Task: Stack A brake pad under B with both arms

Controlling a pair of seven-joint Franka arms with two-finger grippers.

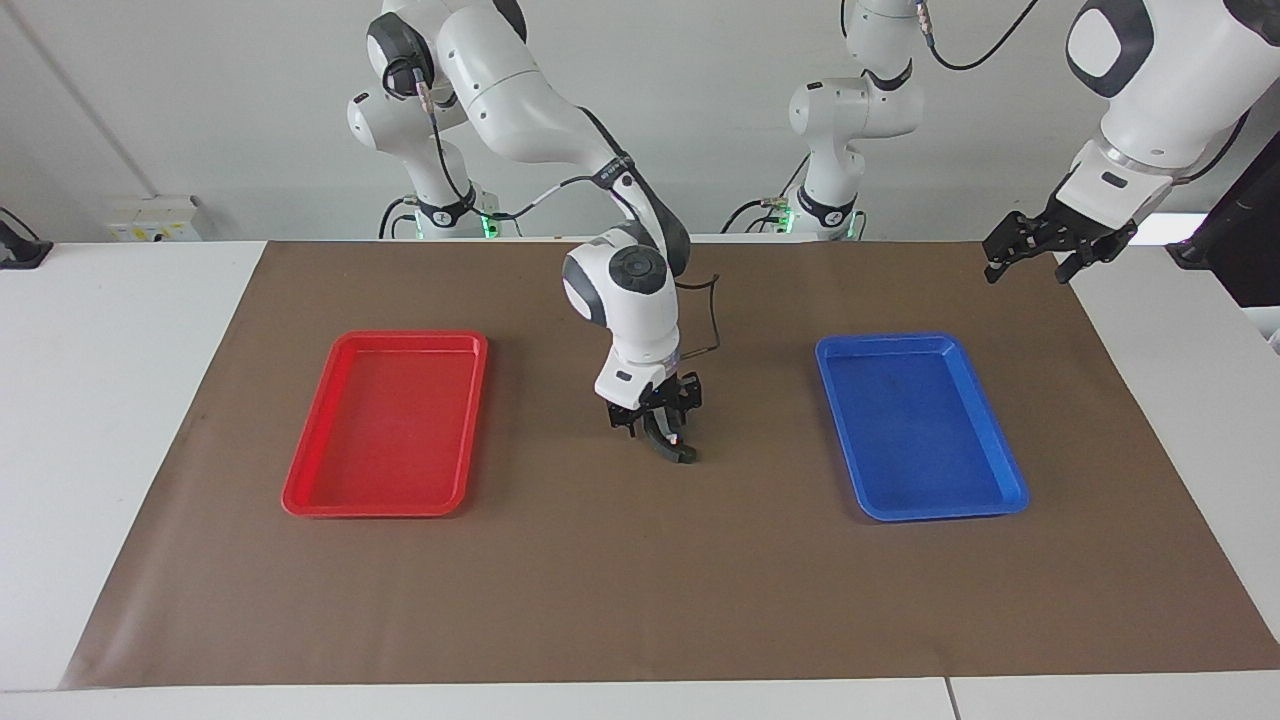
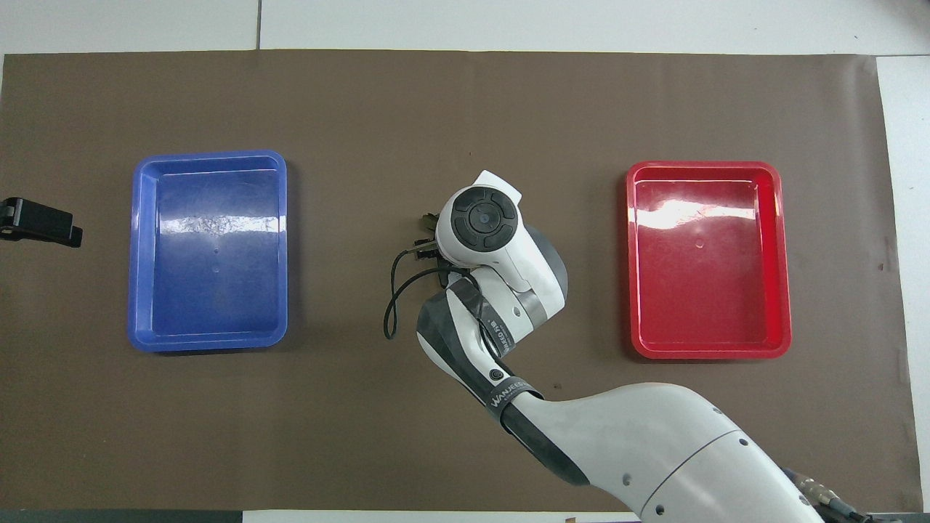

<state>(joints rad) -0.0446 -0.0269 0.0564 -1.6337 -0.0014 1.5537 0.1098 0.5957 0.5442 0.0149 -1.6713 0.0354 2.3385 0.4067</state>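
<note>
Red tray, blue tray; between them, right pincer on B.

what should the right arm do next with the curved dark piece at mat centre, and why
Probably release and lift straight up. The right gripper is low at the middle of the brown mat, between the red tray and the blue tray, with the curved dark brake piece at its tip near the mat. The left gripper waits, raised by the mat's edge.
</note>
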